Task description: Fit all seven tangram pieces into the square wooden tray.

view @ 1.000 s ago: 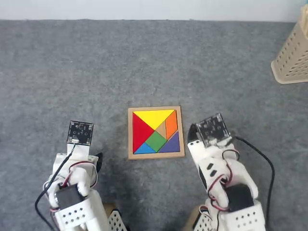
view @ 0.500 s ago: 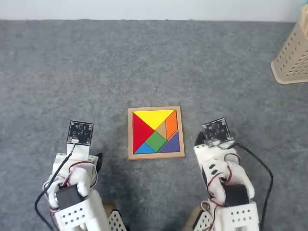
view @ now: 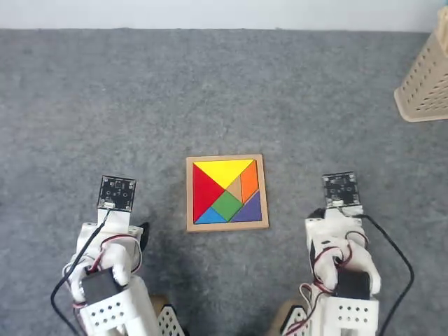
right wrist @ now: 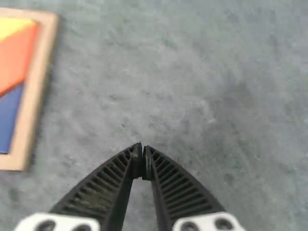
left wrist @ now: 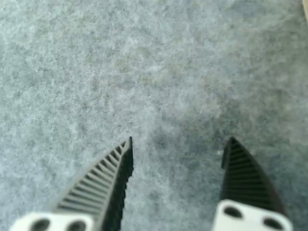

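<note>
While all seven tangram pieces point(view: 224, 170) lie flat inside the square wooden tray point(view: 225, 158) on the grey tabletop point(view: 210, 91), the left tool point(left wrist: 180, 140) sits left of the tray, its jaws wide apart and holding nothing. The right tool point(right wrist: 142, 147) sits right of the tray, tips pressed together, empty, over bare tabletop.

Robotics lab bench, grey felt mat point(view: 105, 91)

Left pincer point(left wrist: 180, 141) agape, right pincer point(right wrist: 142, 146) closed.
</note>
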Controlling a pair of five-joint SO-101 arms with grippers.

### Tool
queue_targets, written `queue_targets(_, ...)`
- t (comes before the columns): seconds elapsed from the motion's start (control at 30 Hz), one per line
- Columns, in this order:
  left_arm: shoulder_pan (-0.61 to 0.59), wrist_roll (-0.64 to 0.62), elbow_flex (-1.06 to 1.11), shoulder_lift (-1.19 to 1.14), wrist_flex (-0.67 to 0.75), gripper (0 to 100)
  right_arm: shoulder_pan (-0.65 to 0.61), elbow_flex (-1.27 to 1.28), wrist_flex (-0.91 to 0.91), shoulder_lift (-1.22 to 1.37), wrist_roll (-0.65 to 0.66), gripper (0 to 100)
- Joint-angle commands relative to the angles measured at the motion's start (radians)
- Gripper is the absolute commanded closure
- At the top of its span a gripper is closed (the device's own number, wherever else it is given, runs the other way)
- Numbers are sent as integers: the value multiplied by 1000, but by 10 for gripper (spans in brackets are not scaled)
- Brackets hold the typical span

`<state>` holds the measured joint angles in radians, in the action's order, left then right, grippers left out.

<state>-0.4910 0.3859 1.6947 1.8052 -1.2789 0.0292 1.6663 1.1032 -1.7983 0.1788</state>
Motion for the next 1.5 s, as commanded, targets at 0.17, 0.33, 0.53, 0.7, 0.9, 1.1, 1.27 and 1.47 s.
queue_targets(0.17, -5, 9, -8, 15, -3, 720, -38, 17, 206, -16, -9, 990)
queue_targets(0.33, -5, 9, -8, 15, -3, 720, -36, 17, 205, -16, -9, 990)
queue_targets(0.53, -5, 9, -8, 15, -3, 720, -36, 17, 206, -16, -9, 990)
queue_targets(0.7, -5, 9, -8, 15, -3, 720, -38, 17, 206, -16, -9, 990)
queue_targets(0.9, -5, 9, -8, 15, -3, 720, -38, 17, 206, -16, -9, 990)
queue_targets(1.1, -5, 9, -8, 15, -3, 720, -38, 17, 206, -16, -9, 990)
queue_targets(1.27, -5, 9, -8, 15, -3, 720, -38, 17, 206, -16, -9, 990)
queue_targets(1.47, -5, 9, -8, 15, -3, 720, -38, 17, 206, -16, -9, 990)
